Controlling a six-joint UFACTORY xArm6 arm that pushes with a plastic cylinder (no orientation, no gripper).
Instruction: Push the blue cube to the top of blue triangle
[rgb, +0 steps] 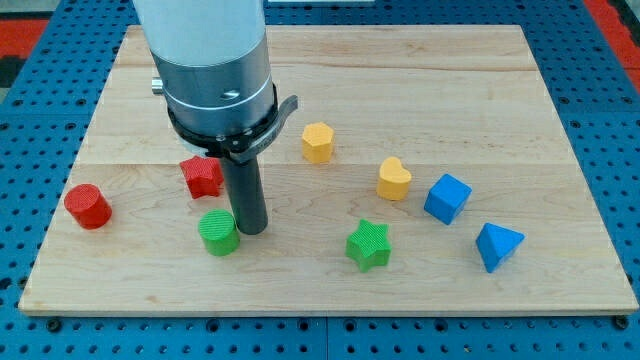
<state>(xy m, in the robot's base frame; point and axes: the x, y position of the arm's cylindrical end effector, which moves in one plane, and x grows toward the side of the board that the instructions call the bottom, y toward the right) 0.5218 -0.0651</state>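
The blue cube (447, 198) sits on the wooden board at the view's right. The blue triangle (498, 245) lies just below and to the right of it, a small gap apart. My tip (251, 230) rests on the board left of centre, far to the left of both blue blocks. It stands right beside the green cylinder (218, 233), on that block's right side, and below the red star (202, 177).
A red cylinder (88, 206) sits near the board's left edge. A yellow hexagon (317, 142) and a yellow heart (394, 179) lie between my tip and the blue cube. A green star (368, 245) sits at the bottom centre. The board (400, 70) lies on a blue pegboard.
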